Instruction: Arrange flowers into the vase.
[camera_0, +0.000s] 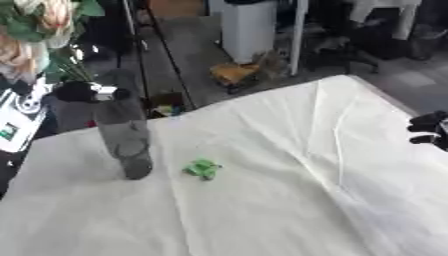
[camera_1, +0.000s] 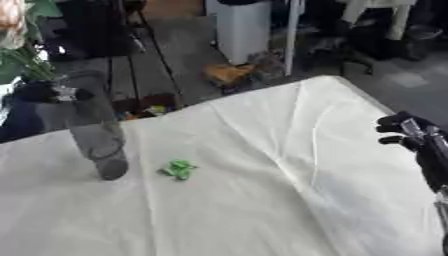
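I am looking down at a table draped in a creased cream-white cloth (camera_0: 289, 165). A tall, smoky-grey transparent glass vase (camera_0: 127, 145) is standing upright on the cloth near its left edge. My left hand (camera_0: 77, 91), black, is showing just left of the vase's upper part, and its fingers are wrapping around the green stems of a bunch of pale pink and cream flowers (camera_0: 35, 30), so it is clamping on the bunch. The blooms are sitting high in the upper left corner, with the stems reaching down toward the vase opening; I cannot tell whether the stem ends are already inside the rim. Just beside the vase base, to its right, a small bright green leafy scrap (camera_0: 202, 169) is lying on the cloth. My right hand (camera_1: 404, 131) is hovering over the right edge of the table, well apart from the vase, with its black fingers curling and holding nothing.
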